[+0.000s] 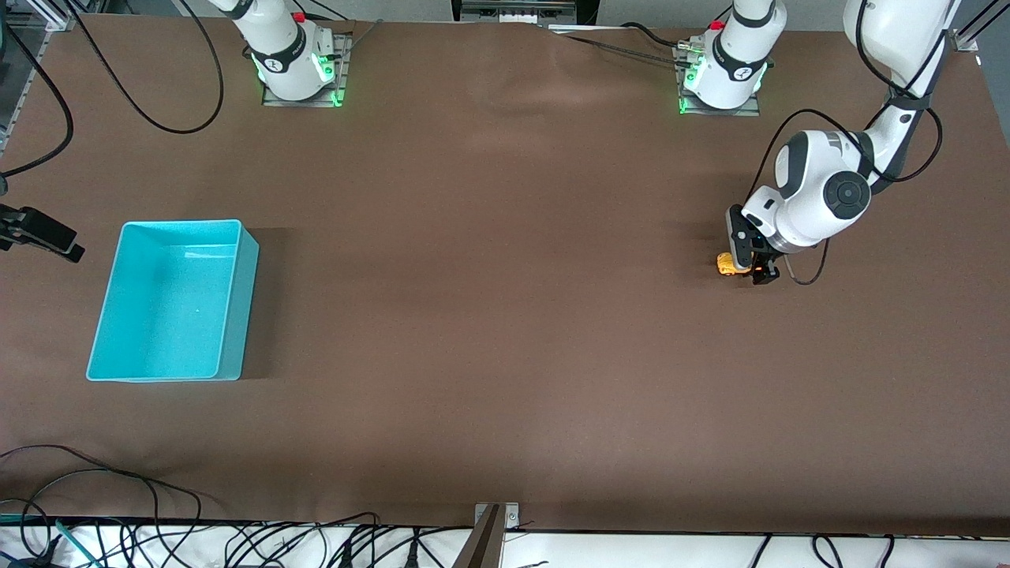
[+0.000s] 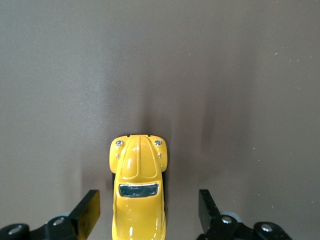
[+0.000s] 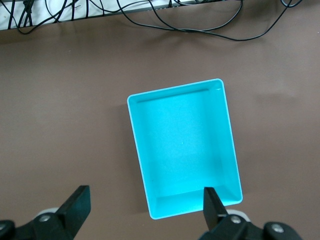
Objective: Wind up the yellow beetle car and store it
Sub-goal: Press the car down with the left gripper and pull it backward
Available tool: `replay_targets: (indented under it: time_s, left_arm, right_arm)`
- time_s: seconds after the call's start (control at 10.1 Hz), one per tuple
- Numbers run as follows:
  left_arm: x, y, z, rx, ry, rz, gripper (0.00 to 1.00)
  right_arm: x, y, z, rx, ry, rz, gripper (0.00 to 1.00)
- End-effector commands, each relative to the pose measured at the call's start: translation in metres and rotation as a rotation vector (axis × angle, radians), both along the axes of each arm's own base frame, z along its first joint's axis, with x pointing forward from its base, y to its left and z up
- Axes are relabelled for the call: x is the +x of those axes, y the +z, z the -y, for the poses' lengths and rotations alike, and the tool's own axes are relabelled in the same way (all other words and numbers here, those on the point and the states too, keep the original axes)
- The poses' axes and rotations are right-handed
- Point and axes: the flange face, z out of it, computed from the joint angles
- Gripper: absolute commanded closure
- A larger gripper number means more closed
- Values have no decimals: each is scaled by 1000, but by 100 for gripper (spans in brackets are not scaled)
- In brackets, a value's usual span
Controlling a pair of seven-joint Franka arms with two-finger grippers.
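The yellow beetle car (image 1: 727, 263) stands on the brown table toward the left arm's end. In the left wrist view the car (image 2: 138, 190) lies between my left gripper's two dark fingers, with a gap of bare table on each side of its body. My left gripper (image 2: 149, 200) is open and down at table height around the car (image 1: 748, 272). My right gripper (image 3: 146, 197) is open, holds nothing and hangs high over the rim of the turquoise bin (image 3: 182, 150). It is at the left edge of the front view.
The turquoise bin (image 1: 181, 223) stands empty toward the right arm's end of the table. Black cables (image 1: 158, 528) trail along the table edge nearest the front camera. My right gripper (image 1: 39, 233) juts in beside the bin.
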Motion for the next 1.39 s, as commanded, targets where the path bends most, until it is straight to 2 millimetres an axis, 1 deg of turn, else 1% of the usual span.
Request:
replay_targets:
  time_s: [0.0, 0.2, 0.4, 0.5, 0.6, 0.7, 0.79, 0.99, 1.29]
  left_arm:
    - [0, -5, -1, 9, -40, 18, 53]
    - [0, -3, -1, 9, -40, 21, 100]
    - [2, 7, 0, 10, -47, 37, 100]
    - [4, 12, 16, 6, -86, 43, 100]
    - [3, 13, 37, -4, -123, 45, 100]
    - [2, 12, 43, -6, -135, 44, 100]
    - [2, 12, 46, -6, -138, 42, 100]
    - [1, 7, 44, -7, -127, 33, 100]
    - [-6, -17, 36, -8, -112, -12, 100]
  right_arm:
    - [-2, 8, 2, 12, -5, 11, 0]
    - [-2, 8, 2, 11, -5, 11, 0]
    - [-2, 8, 2, 12, -9, 13, 0]
    - [-2, 8, 3, 10, -9, 11, 0]
    - [-2, 8, 6, 10, -15, 12, 0]
    - [-2, 8, 8, 10, -20, 12, 0]
    - [-3, 8, 10, 9, -23, 12, 0]
    - [-3, 9, 11, 9, -24, 13, 0]
    - [-3, 9, 11, 9, -24, 13, 0]
